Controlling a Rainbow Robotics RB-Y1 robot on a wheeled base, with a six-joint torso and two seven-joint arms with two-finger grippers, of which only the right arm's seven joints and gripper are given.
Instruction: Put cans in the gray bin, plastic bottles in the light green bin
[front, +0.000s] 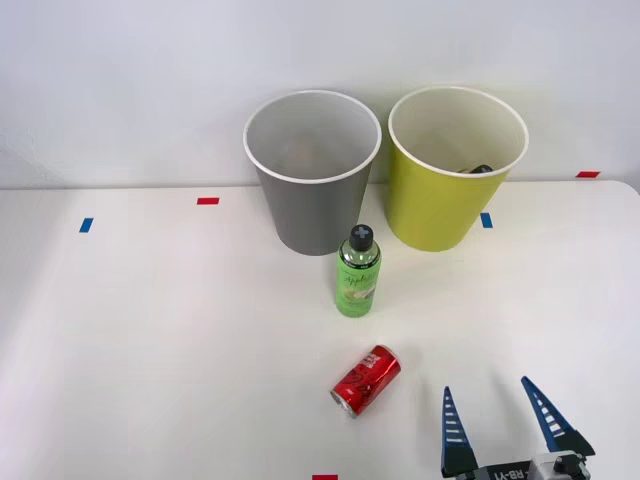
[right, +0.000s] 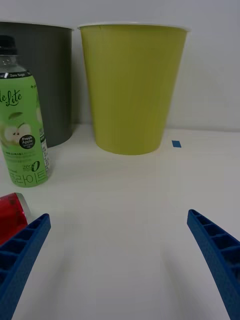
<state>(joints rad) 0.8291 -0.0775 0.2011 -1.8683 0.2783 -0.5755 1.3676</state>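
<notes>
A green black-capped bottle (front: 357, 273) (right: 23, 129) stands upright on the white table, in front of the gray bin (front: 314, 172) (right: 49, 82). The light green bin (front: 455, 167) (right: 131, 85) stands right of the gray one; something dark shows just inside its rim (front: 481, 169). A red can (front: 366, 380) (right: 11, 216) lies on its side nearer the front edge. My right gripper (front: 498, 412) (right: 120, 235) is open and holds nothing, low at the front right, just right of the can. Its blue fingers (front: 453, 432) point toward the bins.
Small blue tape marks (front: 86, 225) (front: 486, 220) (right: 176, 144) and red tape marks (front: 207, 201) (front: 588, 174) lie on the table (front: 150, 330). A white wall rises behind the bins. Open tabletop spreads to the left.
</notes>
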